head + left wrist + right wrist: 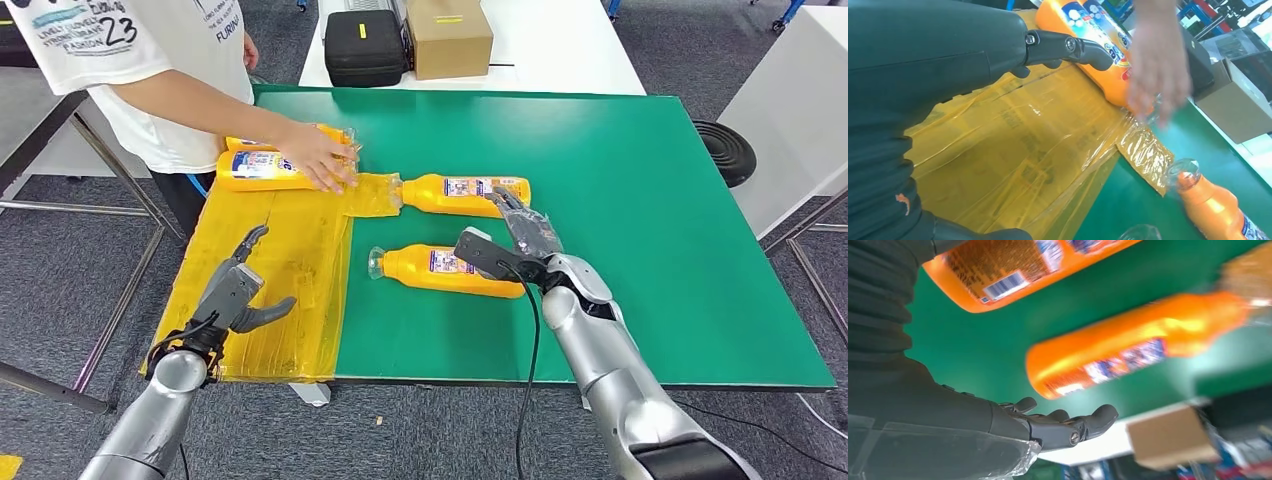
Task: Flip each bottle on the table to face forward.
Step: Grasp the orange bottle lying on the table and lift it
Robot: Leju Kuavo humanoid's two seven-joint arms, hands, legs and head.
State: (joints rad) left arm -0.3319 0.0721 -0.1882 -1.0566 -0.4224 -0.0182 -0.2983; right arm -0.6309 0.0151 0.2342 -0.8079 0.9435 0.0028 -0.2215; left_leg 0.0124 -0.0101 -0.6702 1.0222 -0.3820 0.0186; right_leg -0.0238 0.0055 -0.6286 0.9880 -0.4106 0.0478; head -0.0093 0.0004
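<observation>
Right hand (520,235) open, empty, between two bottles (455,270); left hand (240,290) open over yellow sheet (290,260).

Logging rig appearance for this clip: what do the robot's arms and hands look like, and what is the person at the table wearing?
Both arms are smooth silver tubes. The left hand and right hand are dark grey with darker fingers. A black cable runs along the right arm. The left wrist view shows a small orange mark on the grey cover. The person wears a white short-sleeved T-shirt with dark print.
</observation>
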